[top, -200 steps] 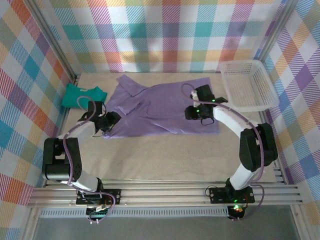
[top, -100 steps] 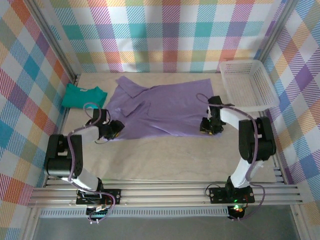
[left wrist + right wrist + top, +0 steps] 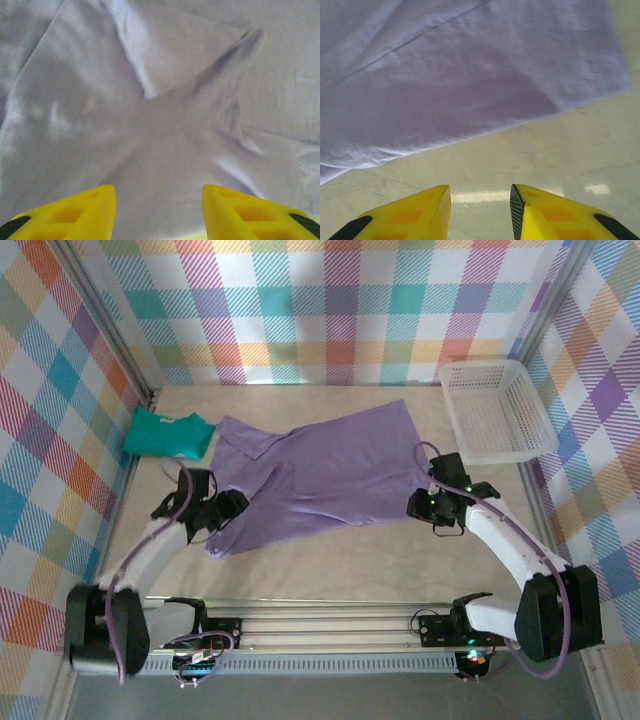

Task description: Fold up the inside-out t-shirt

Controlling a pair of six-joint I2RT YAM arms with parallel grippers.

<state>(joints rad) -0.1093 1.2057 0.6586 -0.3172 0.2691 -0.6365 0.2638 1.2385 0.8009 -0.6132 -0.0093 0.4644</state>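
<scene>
The inside-out t-shirt (image 3: 320, 470) is lavender-purple and lies spread and slanted across the middle of the table. My left gripper (image 3: 233, 506) sits on its lower left part. In the left wrist view the cloth (image 3: 165, 115) rises in taut creases between the yellow fingers (image 3: 75, 210), and the left gripper (image 3: 159, 192) is part open. My right gripper (image 3: 415, 506) hovers just off the shirt's lower right corner. In the right wrist view it (image 3: 480, 192) stands open over bare table, with the shirt's hem (image 3: 470, 75) ahead of it.
A folded teal-green garment (image 3: 165, 433) lies at the far left. A white mesh basket (image 3: 495, 415) stands at the far right. Checked walls close in the back and both sides. The arms' metal rail (image 3: 330, 625) runs along the near edge.
My left gripper has drawn back toward the near edge, dragging the shirt's left part with it. The right gripper moved from above the shirt's lower right corner to above bare table. The shirt now lies slanted.
</scene>
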